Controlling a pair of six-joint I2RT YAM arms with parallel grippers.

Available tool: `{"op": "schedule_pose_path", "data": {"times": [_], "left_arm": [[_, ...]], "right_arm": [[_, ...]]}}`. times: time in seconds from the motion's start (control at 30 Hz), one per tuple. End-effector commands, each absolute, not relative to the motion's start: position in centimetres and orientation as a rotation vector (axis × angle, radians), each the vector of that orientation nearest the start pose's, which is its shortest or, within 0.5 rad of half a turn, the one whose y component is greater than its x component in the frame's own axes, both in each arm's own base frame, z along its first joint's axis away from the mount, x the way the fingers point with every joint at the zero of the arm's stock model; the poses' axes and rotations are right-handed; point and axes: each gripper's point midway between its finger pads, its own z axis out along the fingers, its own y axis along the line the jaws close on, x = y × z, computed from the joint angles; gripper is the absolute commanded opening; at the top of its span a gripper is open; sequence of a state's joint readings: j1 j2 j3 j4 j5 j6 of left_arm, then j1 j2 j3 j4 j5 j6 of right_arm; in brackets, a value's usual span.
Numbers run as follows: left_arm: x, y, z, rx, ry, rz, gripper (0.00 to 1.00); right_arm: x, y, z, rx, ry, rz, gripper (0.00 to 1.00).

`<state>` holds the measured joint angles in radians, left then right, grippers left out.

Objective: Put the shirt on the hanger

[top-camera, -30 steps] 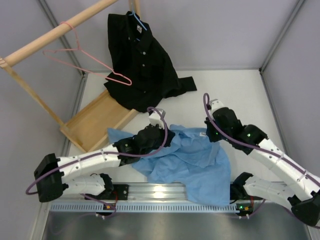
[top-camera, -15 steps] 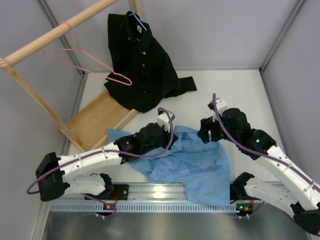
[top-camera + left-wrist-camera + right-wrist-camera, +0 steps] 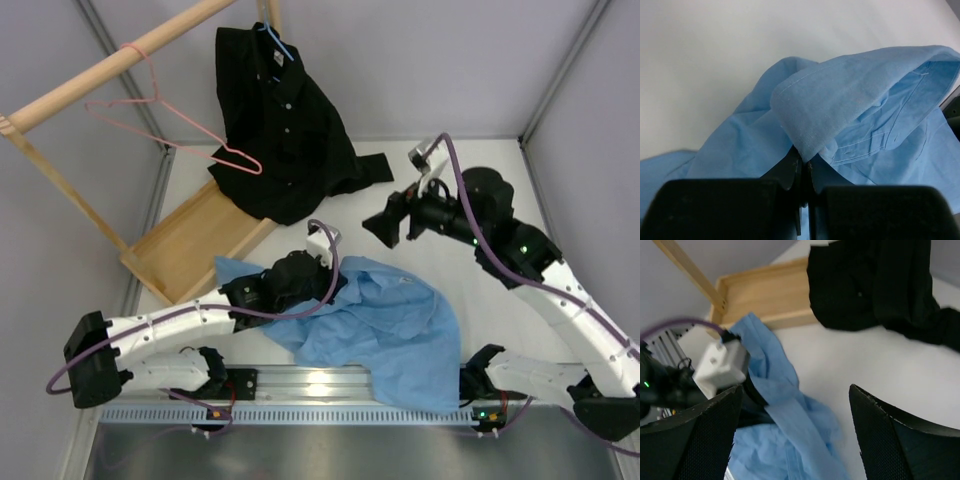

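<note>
Right end effector (image 3: 385, 228) now aloft, apparently empty

No readable text or labels (any view), no brand marks

Shirt (image 3: 390, 320): plain light blue. Hanger (image 3: 190, 119): pink. Second shirt (image 3: 285, 130): solid black, on blue hanger (image 3: 280, 45). Desk (image 3: 406, 283): white. Tray (image 3: 195, 240): pale wood. Arms (image 3: 170, 325): white, black joints. Cables (image 3: 675, 321): purple. Walls (image 3: 450, 60): pale grey.

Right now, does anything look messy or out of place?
The shirt lies crumpled on the table, its near edge draped over the metal rail; the left gripper pinches one fold.
</note>
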<state>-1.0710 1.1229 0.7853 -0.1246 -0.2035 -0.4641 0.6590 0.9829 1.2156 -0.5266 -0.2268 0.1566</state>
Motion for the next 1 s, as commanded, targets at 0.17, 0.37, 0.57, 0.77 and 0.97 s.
{"op": "schedule_pose_path", "data": {"times": [0.17, 0.37, 0.57, 0.77, 0.97], "left_arm": [[19.7, -28.9, 19.1, 0.304, 1.962, -0.778, 0.0], [20.5, -25.9, 17.2, 0.072, 1.937, -0.748, 0.0], [20.8, -23.5, 13.8, -0.078, 1.941, -0.7, 0.0], [20.5, -23.3, 10.7, -0.068, 1.995, -0.667, 0.0], [19.7, -24.8, 8.5, -0.032, 2.053, -0.725, 0.0]], "right_arm": [[27.0, 31.5, 42.7, -0.777, 1.567, 0.873, 0.84], [29.0, 37.1, 43.5, -0.861, 1.521, 0.885, 0.84], [30.4, 42.7, 43.0, -0.918, 1.483, 0.882, 0.83], [31.5, 46.9, 43.4, -0.951, 1.435, 0.93, 0.78], [33.1, 50.4, 44.5, -0.985, 1.323, 0.936, 0.71]]}}
